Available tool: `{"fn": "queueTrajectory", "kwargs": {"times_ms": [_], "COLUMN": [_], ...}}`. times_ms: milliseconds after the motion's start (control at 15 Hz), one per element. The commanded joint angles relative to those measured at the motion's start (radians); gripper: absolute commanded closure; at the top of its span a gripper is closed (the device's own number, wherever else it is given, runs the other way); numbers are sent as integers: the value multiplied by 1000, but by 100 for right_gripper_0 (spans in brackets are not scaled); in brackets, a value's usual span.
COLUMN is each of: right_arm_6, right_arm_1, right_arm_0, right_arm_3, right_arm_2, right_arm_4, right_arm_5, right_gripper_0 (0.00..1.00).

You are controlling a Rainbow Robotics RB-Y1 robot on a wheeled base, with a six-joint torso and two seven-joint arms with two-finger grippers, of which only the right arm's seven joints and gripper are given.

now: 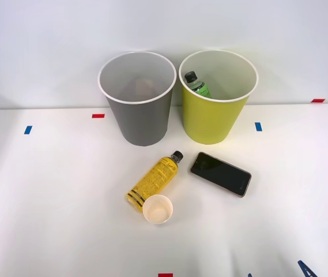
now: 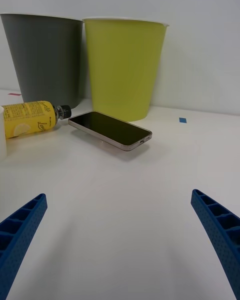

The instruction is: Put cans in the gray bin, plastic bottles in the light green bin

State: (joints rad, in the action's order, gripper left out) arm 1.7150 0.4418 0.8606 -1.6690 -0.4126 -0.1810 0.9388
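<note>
Right now your right gripper [image 2: 120, 245] hangs wide open and empty, low over the table [image 1: 48, 190]. The yellow-label bottle [image 1: 155, 179] lies beside the phone [image 1: 220, 173], touching the paper cup [image 1: 157, 209], so a careless reach could knock either. From the front you see the green-label bottle [image 1: 197, 85] inside the light green bin [image 1: 212, 124].

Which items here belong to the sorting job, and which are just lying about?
Job:
gray bin
light green bin
green-label bottle, inside the light green bin
yellow-label bottle, lying on the table

Lying about:
phone
paper cup
</note>
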Motion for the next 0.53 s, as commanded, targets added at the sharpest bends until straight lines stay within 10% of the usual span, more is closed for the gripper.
{"fn": "queueTrajectory", "kwargs": {"times_ms": [67,533], "right_arm_6": [0,0], "right_arm_1": [0,0], "right_arm_0": [0,0], "right_arm_3": [0,0], "right_arm_2": [0,0], "right_arm_4": [0,0], "right_arm_5": [0,0], "right_gripper_0": [0,0]}}
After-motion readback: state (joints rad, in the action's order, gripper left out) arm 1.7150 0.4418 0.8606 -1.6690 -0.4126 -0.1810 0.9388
